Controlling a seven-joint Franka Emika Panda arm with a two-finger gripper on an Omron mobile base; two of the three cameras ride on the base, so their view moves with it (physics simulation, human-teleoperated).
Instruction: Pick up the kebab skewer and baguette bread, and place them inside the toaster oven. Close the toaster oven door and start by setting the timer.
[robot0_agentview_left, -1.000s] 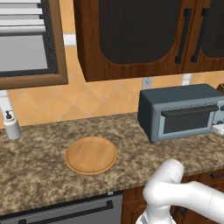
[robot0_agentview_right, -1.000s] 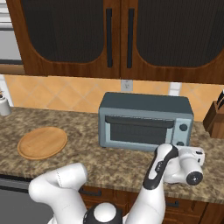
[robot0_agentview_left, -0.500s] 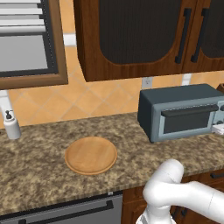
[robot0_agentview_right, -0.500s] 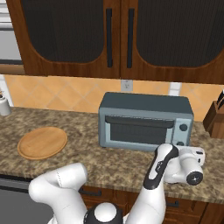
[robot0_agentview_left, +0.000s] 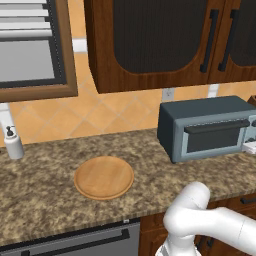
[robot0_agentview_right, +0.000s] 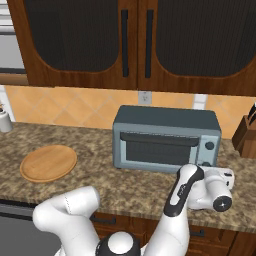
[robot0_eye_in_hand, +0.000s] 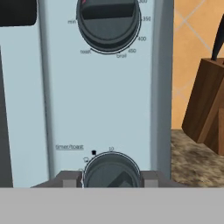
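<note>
The blue-grey toaster oven (robot0_agentview_left: 205, 127) (robot0_agentview_right: 165, 137) stands on the counter, and its dark glass door (robot0_agentview_right: 157, 150) is closed. My gripper (robot0_eye_in_hand: 111, 179) is at the knob panel on the oven's right side. Its two fingertips (robot0_eye_in_hand: 70, 179) press against either side of the lower timer knob (robot0_eye_in_hand: 111, 171), shut on it. The temperature knob (robot0_eye_in_hand: 108, 19) sits above on the same panel. In the right base view my white hand (robot0_agentview_right: 217, 187) hangs in front of the panel. The kebab skewer and the baguette bread are out of view.
A round wooden plate (robot0_agentview_left: 104, 177) (robot0_agentview_right: 48, 163) lies bare on the granite counter left of the oven. To the oven's right stands a wooden knife block (robot0_eye_in_hand: 205, 103) (robot0_agentview_right: 246, 135). A soap dispenser (robot0_agentview_left: 13, 143) is at the far left. Dark cabinets hang overhead.
</note>
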